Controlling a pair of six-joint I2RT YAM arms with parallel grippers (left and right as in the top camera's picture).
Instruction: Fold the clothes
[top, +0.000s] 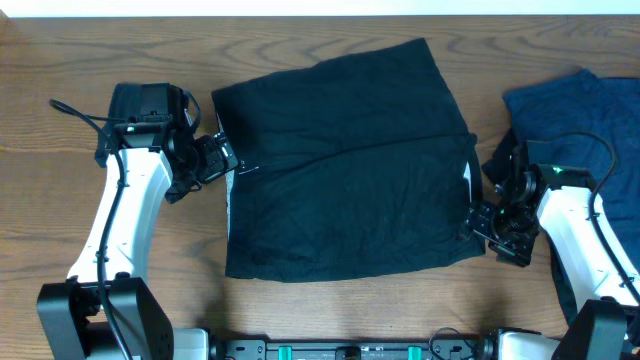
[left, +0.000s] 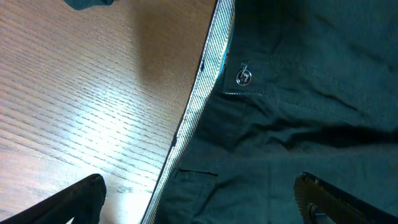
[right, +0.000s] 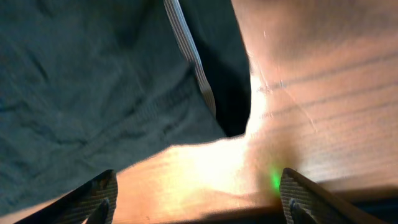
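Both grippers, left (top: 228, 160) and right (top: 474, 215), gape empty beside my black cloth shorts (top: 350, 190), so I regrasp next.

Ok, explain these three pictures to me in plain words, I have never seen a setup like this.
The top picture looks straight down on a wooden table with two white robot arms. Each arm ends in a two-fingered claw, and the other two pictures come from small cameras on the wrists, looking past the claw's own fingers.

In the middle lies a black cloth garment, spread flat, with a pale striped waistband lining and a metal snap button. A dark blue cloth garment lies bunched at the right edge.

The left claw and the right claw sit at opposite edges of the black garment. Both are open and hold nothing.
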